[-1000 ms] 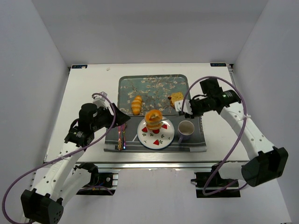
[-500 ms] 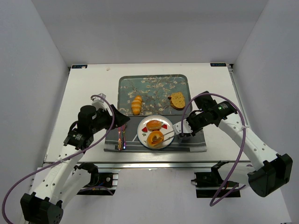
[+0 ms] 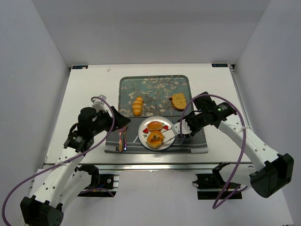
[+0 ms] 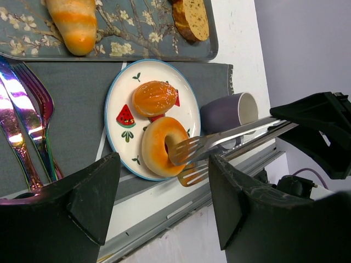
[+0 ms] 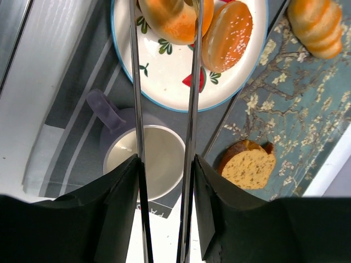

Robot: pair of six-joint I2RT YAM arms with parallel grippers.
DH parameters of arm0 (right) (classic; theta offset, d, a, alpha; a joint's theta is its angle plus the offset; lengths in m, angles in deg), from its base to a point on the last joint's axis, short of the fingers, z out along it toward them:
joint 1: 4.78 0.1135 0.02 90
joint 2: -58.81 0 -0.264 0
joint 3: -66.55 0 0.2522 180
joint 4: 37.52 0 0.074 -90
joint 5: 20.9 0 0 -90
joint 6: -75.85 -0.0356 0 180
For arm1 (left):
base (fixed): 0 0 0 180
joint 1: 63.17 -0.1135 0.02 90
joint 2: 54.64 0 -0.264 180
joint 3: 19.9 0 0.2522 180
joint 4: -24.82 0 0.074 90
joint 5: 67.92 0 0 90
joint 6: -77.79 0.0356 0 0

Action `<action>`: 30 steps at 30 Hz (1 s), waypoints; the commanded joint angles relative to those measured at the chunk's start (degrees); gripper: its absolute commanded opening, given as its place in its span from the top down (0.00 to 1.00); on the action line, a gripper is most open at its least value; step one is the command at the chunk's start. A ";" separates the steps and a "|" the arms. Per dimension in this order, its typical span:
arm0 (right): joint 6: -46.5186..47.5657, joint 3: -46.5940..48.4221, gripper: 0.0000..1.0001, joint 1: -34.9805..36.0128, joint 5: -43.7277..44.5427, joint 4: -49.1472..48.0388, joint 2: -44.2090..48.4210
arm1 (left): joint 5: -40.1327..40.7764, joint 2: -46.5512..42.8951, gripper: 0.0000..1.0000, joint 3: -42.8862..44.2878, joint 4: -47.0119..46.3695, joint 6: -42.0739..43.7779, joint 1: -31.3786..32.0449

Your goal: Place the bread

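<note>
A ring-shaped bread (image 3: 155, 139) lies on the near part of the white plate (image 3: 165, 142), beside a round bun (image 3: 155, 125). My right gripper (image 3: 184, 129) is shut on metal tongs (image 3: 171, 135). The tong tips are on either side of the ring bread (image 5: 173, 19), one over its hole (image 4: 159, 145) and one under its near edge. In the right wrist view my fingers (image 5: 164, 159) press both tong arms (image 5: 194, 82). My left gripper (image 3: 123, 121) is open and empty over the cutlery; in its wrist view (image 4: 164, 159) nothing is between its fingers.
A floral tray (image 3: 154, 84) behind the plate holds a croissant (image 3: 137, 105) and a bread slice (image 3: 178, 101). A purple mug (image 4: 230, 112) stands right of the plate on the grey placemat (image 3: 197, 143), under my right gripper. A fork and knife (image 4: 27, 120) lie left of the plate.
My right arm has moved down and toward the near edge of the table with the tongs. The ring bread was held above the plate a second ago and now lies on its near part beside the bun.
</note>
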 commanded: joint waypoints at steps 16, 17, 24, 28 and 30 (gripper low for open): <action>-19.92 2.31 0.85 -1.81 -7.27 -9.84 5.76 | 0.21 0.00 0.26 0.67 -0.40 0.12 -0.27; -27.01 3.02 0.94 -4.78 -8.07 -11.36 4.63 | 0.21 -0.18 0.26 0.50 -0.49 0.03 -0.35; -49.38 5.05 1.00 -23.25 -11.95 -23.58 2.16 | -0.58 0.78 0.26 0.58 -1.63 0.29 -0.27; -60.64 -3.27 1.00 -35.02 -4.40 -34.56 1.11 | -1.19 1.49 0.26 0.23 -3.12 0.20 -0.27; -66.85 -6.89 1.00 -39.95 1.64 -40.36 0.05 | -1.81 1.75 0.26 0.06 -4.09 -0.06 -0.27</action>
